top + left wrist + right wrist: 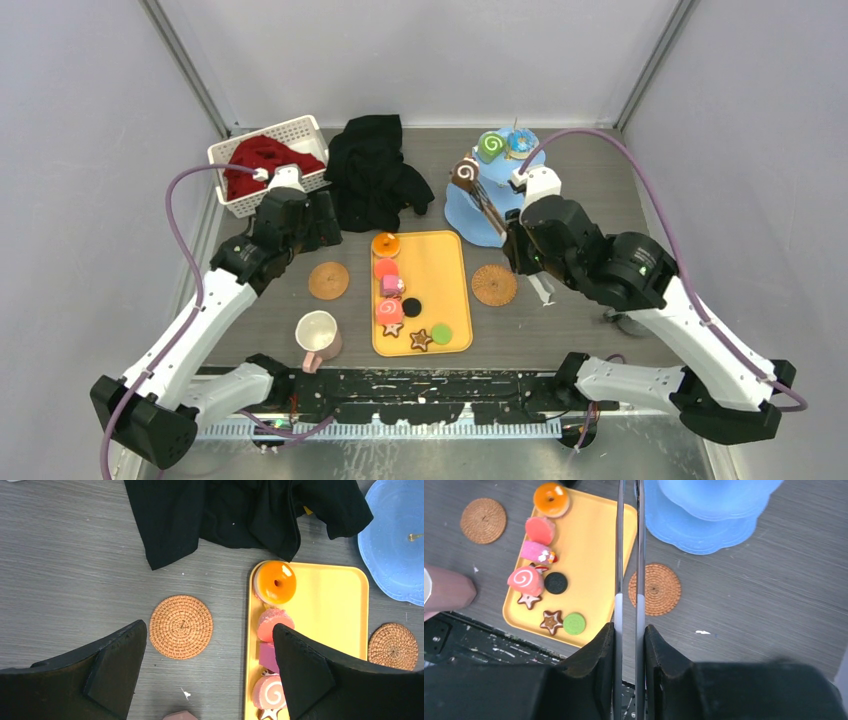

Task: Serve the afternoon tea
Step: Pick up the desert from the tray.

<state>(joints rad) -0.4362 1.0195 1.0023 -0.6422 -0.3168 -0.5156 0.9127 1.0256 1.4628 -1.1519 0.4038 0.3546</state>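
The pale-blue tiered stand (pixel 462 214) stands at the back right, with a green swirl roll (pixel 490 146) and a blue donut (pixel 520 142) on its top tier. My right gripper (pixel 515 250) (pixel 629 630) is shut on metal tongs (pixel 487 205) (pixel 619 555), whose tips reach a brown swirl roll (pixel 464 172) at the stand's left side. My left gripper (pixel 318 222) (pixel 209 627) is open and empty, above the left coaster (pixel 181 626) and the tray's left edge. An orange donut (pixel 386 244), pink swirl roll (pixel 389 312) and star cookie (pixel 420 340) lie on the tray. The pink-handled cream mug (pixel 318 335) stands front left.
The orange-yellow tray (pixel 445 270) lies in the middle. A second woven coaster (pixel 494 285) lies right of it. A black cloth (pixel 375 170) and a white basket (pixel 300 130) with red cloth sit at the back left. Grey walls close in both sides.
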